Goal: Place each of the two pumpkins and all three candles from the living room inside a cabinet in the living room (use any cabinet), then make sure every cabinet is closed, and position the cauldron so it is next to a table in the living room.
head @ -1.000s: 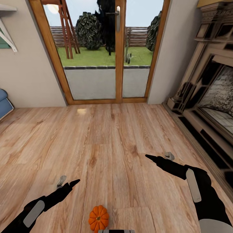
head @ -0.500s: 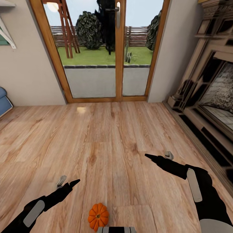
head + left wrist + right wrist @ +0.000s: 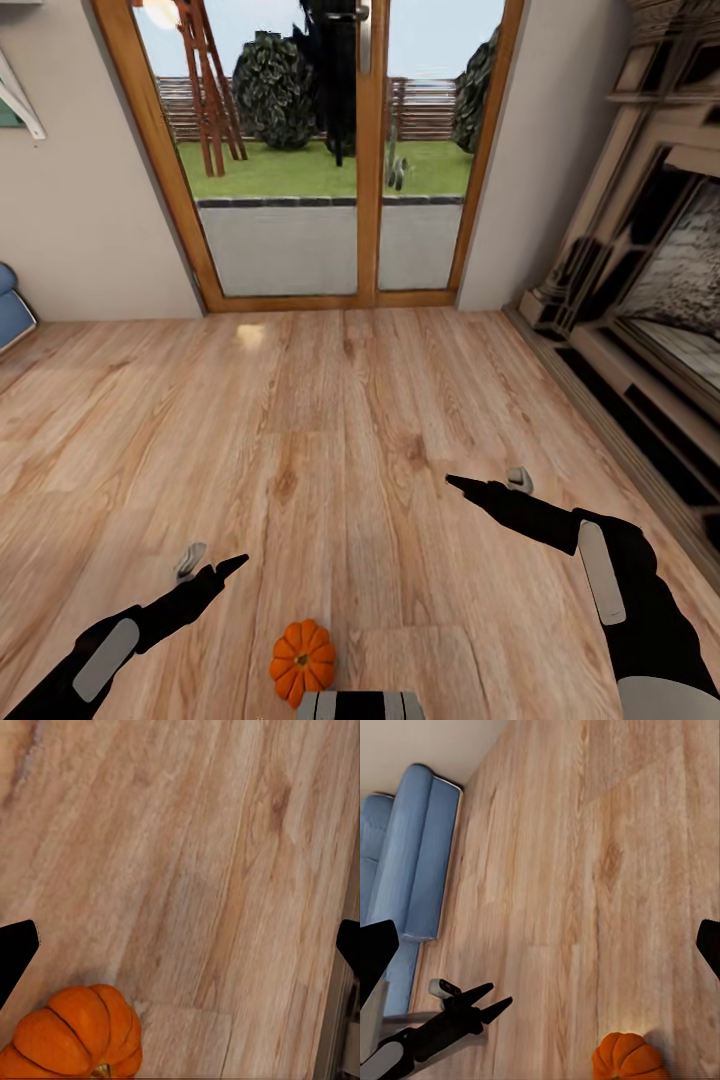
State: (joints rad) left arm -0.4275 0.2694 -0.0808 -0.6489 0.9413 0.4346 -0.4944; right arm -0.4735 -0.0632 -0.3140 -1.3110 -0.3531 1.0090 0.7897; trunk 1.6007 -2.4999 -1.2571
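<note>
One bright orange ribbed pumpkin [image 3: 302,662] sits on the wooden floor just in front of my base, between the two arms. It shows close in the left wrist view [image 3: 75,1031] and further off in the right wrist view [image 3: 630,1057]. My left gripper [image 3: 213,563] hovers open above the floor, left of the pumpkin and a little beyond it, with nothing between its fingers [image 3: 16,952]. My right gripper [image 3: 485,482] is open and empty too, further forward and to the pumpkin's right. The candles, cabinet and cauldron are out of view.
Wood-framed glass patio doors [image 3: 320,160] stand straight ahead. A dark stone fireplace [image 3: 650,300] lines the right wall. A blue sofa [image 3: 412,862] stands at the far left. Bare wooden floor [image 3: 330,420] stretches between me and the doors.
The view of the room has shifted slightly upward, so the camera has moved. Both arms keep their places in the picture, but the pumpkin has shifted slightly upward too.
</note>
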